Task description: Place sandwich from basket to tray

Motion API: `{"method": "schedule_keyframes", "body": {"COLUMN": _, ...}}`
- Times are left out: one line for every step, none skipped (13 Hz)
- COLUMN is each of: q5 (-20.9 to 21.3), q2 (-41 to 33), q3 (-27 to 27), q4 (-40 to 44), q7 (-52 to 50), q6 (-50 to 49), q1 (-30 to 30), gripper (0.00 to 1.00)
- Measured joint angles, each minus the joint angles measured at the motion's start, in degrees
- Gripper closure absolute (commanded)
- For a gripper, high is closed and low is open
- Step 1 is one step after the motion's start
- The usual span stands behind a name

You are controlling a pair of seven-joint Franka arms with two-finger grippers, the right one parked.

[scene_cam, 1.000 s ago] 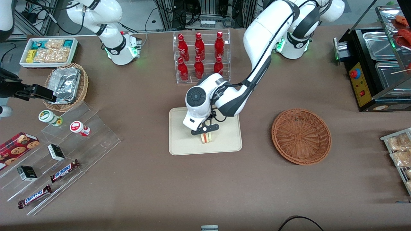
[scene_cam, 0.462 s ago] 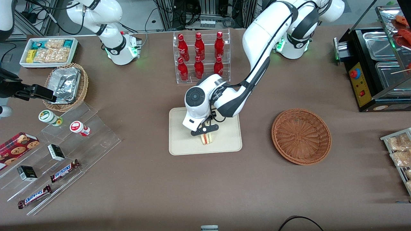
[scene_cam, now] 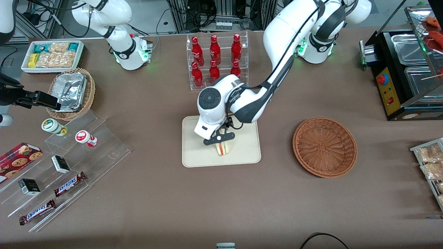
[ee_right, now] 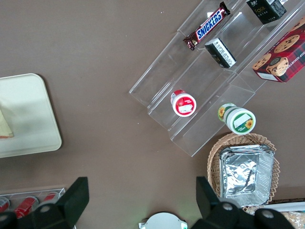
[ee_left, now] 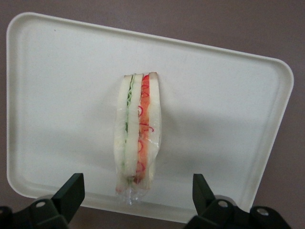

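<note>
The sandwich [ee_left: 137, 143] stands on its edge on the cream tray [ee_left: 57, 86], its red and green filling layers facing up, directly beneath the gripper [ee_left: 136, 202]. The gripper hangs above it with its fingers [ee_left: 71, 191] spread wide on either side, touching nothing. The woven basket [scene_cam: 324, 147] sits well apart from the gripper, toward the working arm's end of the table [scene_cam: 242, 200].

Cream tray [scene_cam: 242, 155]; red-green-layered sandwich [ee_left: 137, 143]; reddish-brown woven basket [scene_cam: 324, 147]; black gripper [ee_left: 136, 200].
</note>
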Motion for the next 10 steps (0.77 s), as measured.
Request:
{"method": "schedule_keyframes", "body": {"q5": 0.10, "q2": -1.34, "q3": 0.16, "q4": 0.12, "q7": 1.28, "q6": -1.50, "q1": 0.13, "gripper": 0.00}}
{"method": "schedule_keyframes", "body": {"q5": 0.11, "q2": -2.81, "q3": 0.49, "q4": 0.15, "q7": 2.30, "q6": -3.21, "q1": 0.31, "gripper": 0.00}}
{"method": "schedule_keyframes", "body": {"q5": 0.17, "q2": -4.32, "q3": 0.94, "q4": 0.15, "q7": 3.11, "q6": -5.16, "q1": 0.74, "gripper": 0.00}}
{"method": "schedule_keyframes", "body": {"q5": 0.20, "q2": -5.72, "q3": 1.29, "q4": 0.10, "q7": 4.68, "q6": -7.26, "q1": 1.81, "gripper": 0.00}}
{"method": "schedule_keyframes", "body": {"q5": 0.20, "q2": -7.01, "q3": 1.49, "q4": -0.14, "q7": 7.33, "q6": -9.21, "q1": 3.42, "gripper": 0.00}}
{"method": "schedule_keyframes", "body": {"q5": 0.19, "q2": -8.41, "q3": 1.60, "q4": -0.85, "q7": 10.78, "q6": -10.62, "q1": 5.49, "gripper": 0.00}}
{"method": "schedule_keyframes", "body": {"q5": 0.19, "q2": -10.12, "q3": 1.64, "q4": -2.42, "q7": 14.61, "q6": -11.07, "q1": 8.01, "gripper": 0.00}}
{"method": "schedule_keyframes", "body": {"q5": 0.18, "q2": -12.00, "q3": 1.64, "q4": -4.52, "q7": 18.35, "q6": -11.15, "q1": 10.63, "gripper": 0.00}}
{"method": "schedule_keyframes", "body": {"q5": 0.16, "q2": -13.96, "q3": 1.67, "q4": -6.83, "q7": 21.81, "q6": -11.20, "q1": 13.12, "gripper": 0.00}}
{"method": "schedule_keyframes", "body": {"q5": 0.15, "q2": -16.18, "q3": 1.70, "q4": -9.54, "q7": 25.65, "q6": -11.21, "q1": 15.82, "gripper": 0.00}}
